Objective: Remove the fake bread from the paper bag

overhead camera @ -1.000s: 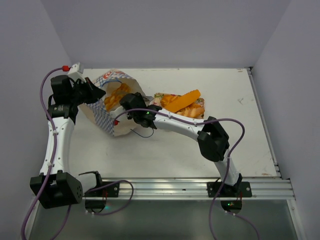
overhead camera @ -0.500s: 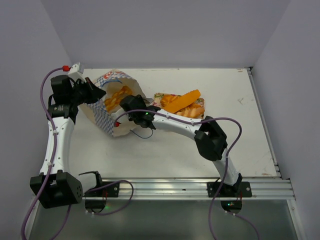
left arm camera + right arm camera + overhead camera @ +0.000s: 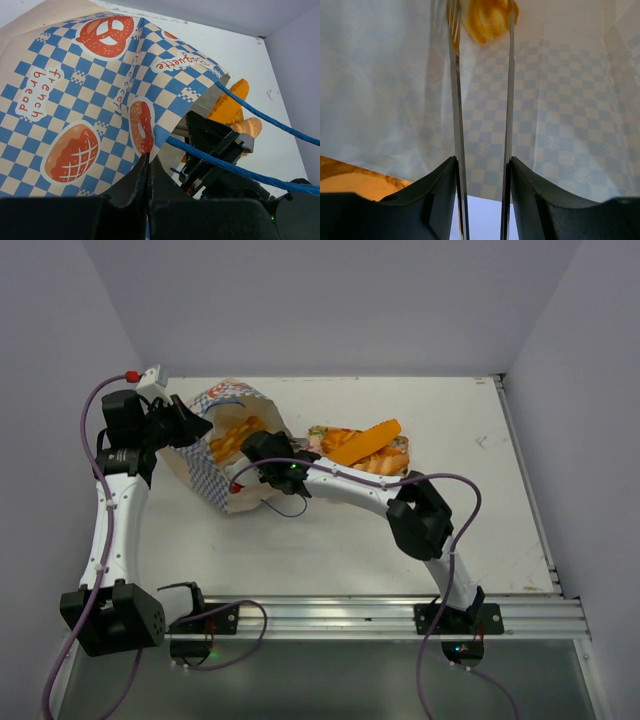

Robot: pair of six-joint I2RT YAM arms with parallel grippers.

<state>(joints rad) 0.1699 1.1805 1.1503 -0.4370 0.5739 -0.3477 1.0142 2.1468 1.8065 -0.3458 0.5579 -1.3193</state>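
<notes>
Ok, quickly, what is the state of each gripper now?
Left gripper: closed on the paper bag.
Right gripper: bread at its tips; grip cannot be told.

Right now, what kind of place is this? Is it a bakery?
Not a real bakery, more likely a robot lab. Two robot arms are bolted to a metal rail beside a white table with plain walls, and the bread by the paper bag looks like a toy.
</notes>
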